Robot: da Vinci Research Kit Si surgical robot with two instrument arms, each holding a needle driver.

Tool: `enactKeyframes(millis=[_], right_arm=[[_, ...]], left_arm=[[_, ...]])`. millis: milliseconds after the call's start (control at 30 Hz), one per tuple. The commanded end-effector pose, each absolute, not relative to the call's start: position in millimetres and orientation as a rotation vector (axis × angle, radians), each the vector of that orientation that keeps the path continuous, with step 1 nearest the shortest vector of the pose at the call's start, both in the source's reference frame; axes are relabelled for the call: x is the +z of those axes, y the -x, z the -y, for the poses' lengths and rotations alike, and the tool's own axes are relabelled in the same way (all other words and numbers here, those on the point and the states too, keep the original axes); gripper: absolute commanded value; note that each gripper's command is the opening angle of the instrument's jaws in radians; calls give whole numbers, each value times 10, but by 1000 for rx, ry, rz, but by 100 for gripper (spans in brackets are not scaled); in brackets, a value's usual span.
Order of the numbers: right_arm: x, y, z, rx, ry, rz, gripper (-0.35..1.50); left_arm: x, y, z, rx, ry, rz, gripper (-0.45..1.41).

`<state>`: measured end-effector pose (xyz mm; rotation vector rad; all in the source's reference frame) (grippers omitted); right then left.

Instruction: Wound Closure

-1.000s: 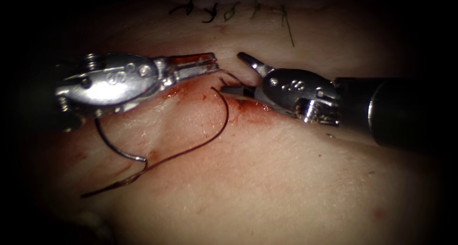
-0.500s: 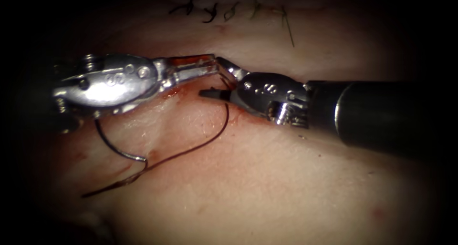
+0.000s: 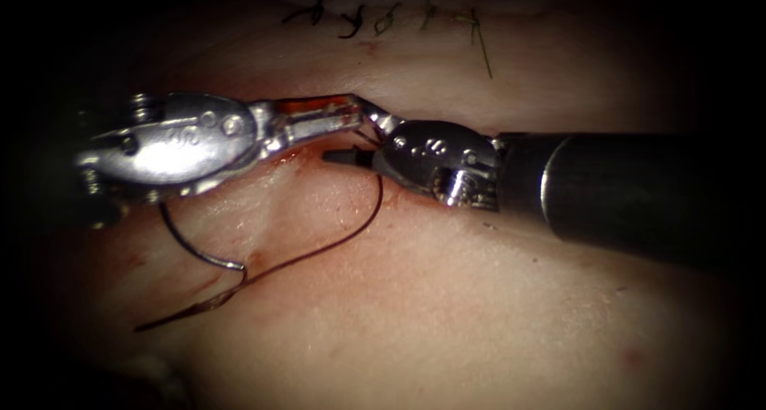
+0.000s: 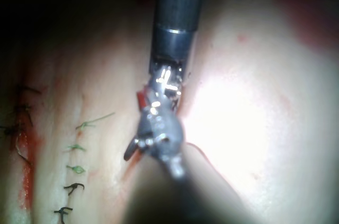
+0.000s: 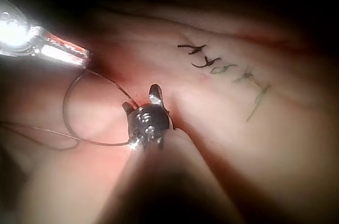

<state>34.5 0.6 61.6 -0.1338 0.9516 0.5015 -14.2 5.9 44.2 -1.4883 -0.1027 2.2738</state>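
My left tool (image 3: 353, 107) comes in from the left with red-stained jaws shut, seemingly on the dark thread (image 3: 375, 206) at the cut (image 3: 307, 147). The open jaws of my right tool (image 3: 343, 131) bracket the left tool's tip, holding nothing. The curved needle (image 3: 191, 250) lies free on the tissue (image 3: 447, 298) below the left tool, its upper end hidden behind that tool. From its tail the thread arcs up to the two tips. In the right wrist view the thread (image 5: 66, 113) loops from the left tool (image 5: 85, 60) to my open right tool (image 5: 142, 99).
A row of finished stitches (image 3: 375, 15) with cut thread ends lies on the far tissue and appears again as stitches (image 5: 212, 65) and stitches (image 4: 74, 168). Red fluid (image 3: 291, 151) wets the cut under the left jaws. A thread tail (image 3: 175, 314) trails left past the needle.
The right tool has moved left with its jaws open, from apart to right against the left tool's tip. The left tool shifted slightly left. Needle and thread loop have stayed put.
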Motion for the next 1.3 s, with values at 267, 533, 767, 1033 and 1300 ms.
enactKeyframes(millis=[267, 533, 767, 1033, 1300], right_arm=[[621, -351, -2, 458, 88, -974, -35], [624, -347, -5, 424, 49, -950, -35], [621, -336, -2, 417, 42, -935, -35], [585, -262, -8, 541, 141, -990, 147], [534, -124, 7, 599, 179, -966, 147]], left_arm=[[443, 145, -59, 2279, 1491, 103, -45], [436, 140, -60, 2286, 1498, 106, -45], [430, 128, -65, 2277, 1508, 101, -45], [438, 86, -75, 2267, 1488, 63, -45], [456, 20, -94, 2260, 1443, 8, -45]])
